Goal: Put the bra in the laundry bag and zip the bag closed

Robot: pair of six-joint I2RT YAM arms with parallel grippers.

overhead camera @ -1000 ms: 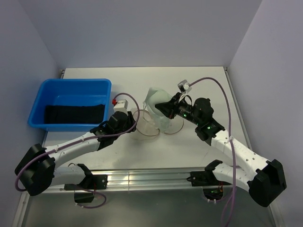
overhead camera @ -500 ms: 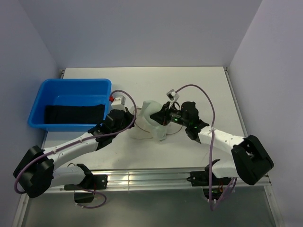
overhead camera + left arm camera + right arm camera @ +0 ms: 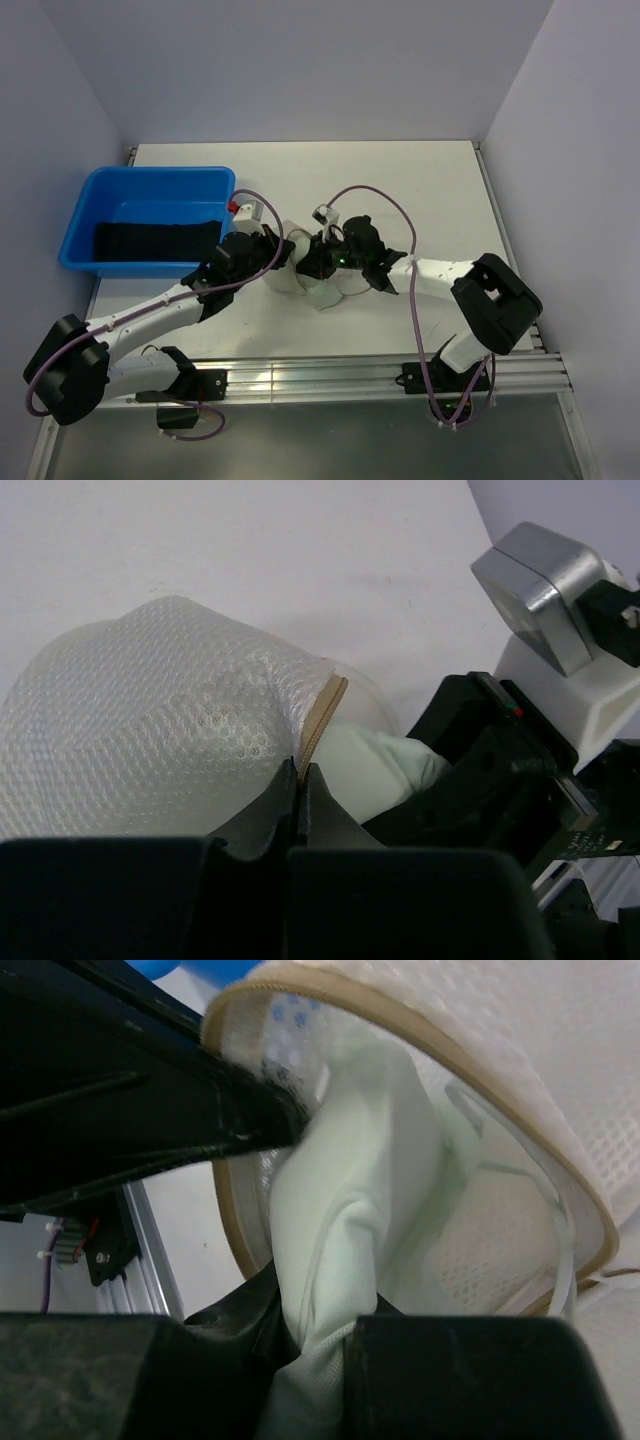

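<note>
The laundry bag is white mesh with a tan rim and lies mid-table. My left gripper is shut on the tan rim and holds the mouth open. The bra, pale grey-white fabric with a thin strap, is pinched in my right gripper, which is at the bag's mouth with the fabric reaching inside. It also shows in the left wrist view and, partly below the bag, in the top view. The zip pull is not visible.
A big blue plastic tub with a black cloth stands at the left. Both arms meet over the bag, cables looping above them. An aluminium rail runs along the near edge.
My right gripper has carried the bra leftward and down from a raised spot right of the bag into the bag's mouth. My left gripper has closed on the rim, shifting slightly.
</note>
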